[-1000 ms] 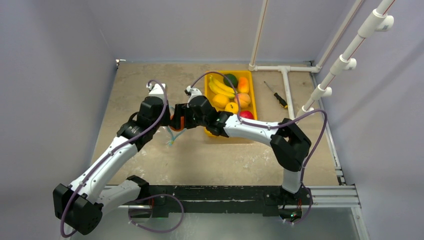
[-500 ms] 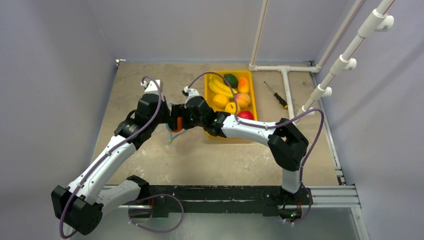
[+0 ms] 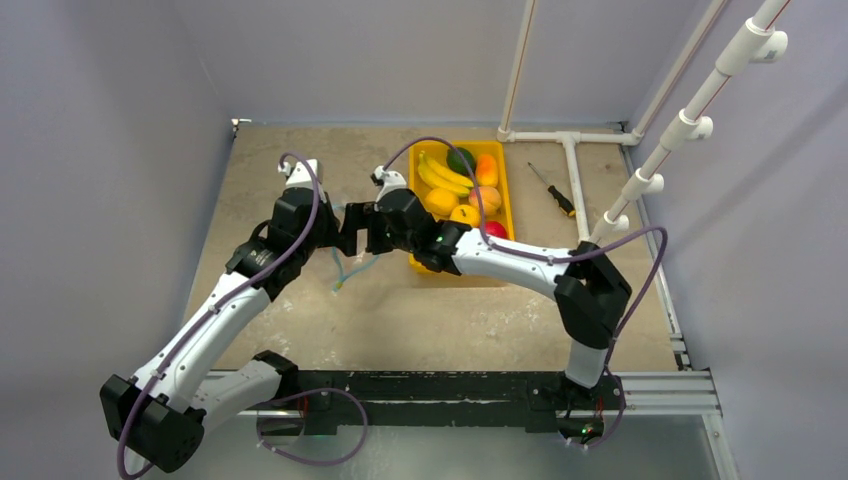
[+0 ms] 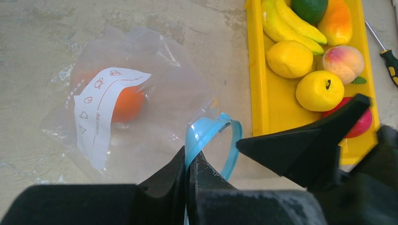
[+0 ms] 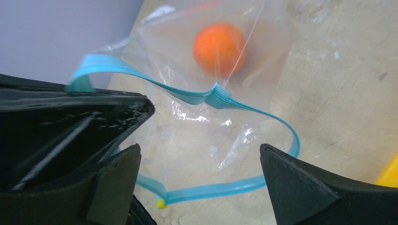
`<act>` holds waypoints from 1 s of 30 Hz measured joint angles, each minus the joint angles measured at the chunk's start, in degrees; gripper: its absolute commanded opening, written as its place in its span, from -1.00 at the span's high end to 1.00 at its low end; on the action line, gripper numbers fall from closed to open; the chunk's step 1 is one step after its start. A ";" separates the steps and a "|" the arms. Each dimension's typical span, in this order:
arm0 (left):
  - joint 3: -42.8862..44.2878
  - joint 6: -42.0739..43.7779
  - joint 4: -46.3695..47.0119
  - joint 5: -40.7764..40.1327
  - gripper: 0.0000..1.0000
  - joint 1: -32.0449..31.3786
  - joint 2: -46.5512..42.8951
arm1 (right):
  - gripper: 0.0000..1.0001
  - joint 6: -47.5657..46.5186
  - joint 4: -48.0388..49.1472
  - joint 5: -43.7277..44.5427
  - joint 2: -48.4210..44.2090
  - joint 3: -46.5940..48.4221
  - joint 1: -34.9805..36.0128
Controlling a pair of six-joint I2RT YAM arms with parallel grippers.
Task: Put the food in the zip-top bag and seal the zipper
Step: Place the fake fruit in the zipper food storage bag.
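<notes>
Now, L jaws nip zipper, R jaws wide

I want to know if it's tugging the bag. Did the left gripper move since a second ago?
Yes, a little. The left gripper, pinching the bag's blue strip, moved up.

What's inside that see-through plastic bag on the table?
One orange sits inside the bag, plain through the clear plastic. From the left camera a white printed label covers part of it. No other fruit shows inside.
</notes>
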 measured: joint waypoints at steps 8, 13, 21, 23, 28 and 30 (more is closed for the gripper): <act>-0.02 0.17 0.00 -0.79 1.00 0.00 -0.13 | -0.95 -0.39 -5.07 9.27 -6.84 -0.28 0.09; -0.02 1.53 0.24 -1.51 1.00 0.00 -1.29 | -0.96 -0.61 -9.38 14.38 -7.85 -0.94 -0.94; -0.81 3.26 1.14 -2.10 1.00 0.00 -3.41 | -0.98 -1.07 -16.63 19.76 -9.35 -2.78 -6.40; -1.75 3.56 1.70 -2.10 1.00 0.00 -4.31 | -0.98 -1.14 -17.88 20.63 -9.77 -3.08 -8.04; -3.10 4.81 2.56 -2.12 1.00 0.00 -5.46 | -0.98 -1.57 -21.35 23.98 -9.97 -3.10 -11.61; -3.58 5.35 3.13 -2.14 1.00 0.00 -5.66 | -0.98 -1.57 -23.17 25.70 -9.92 -3.08 -12.39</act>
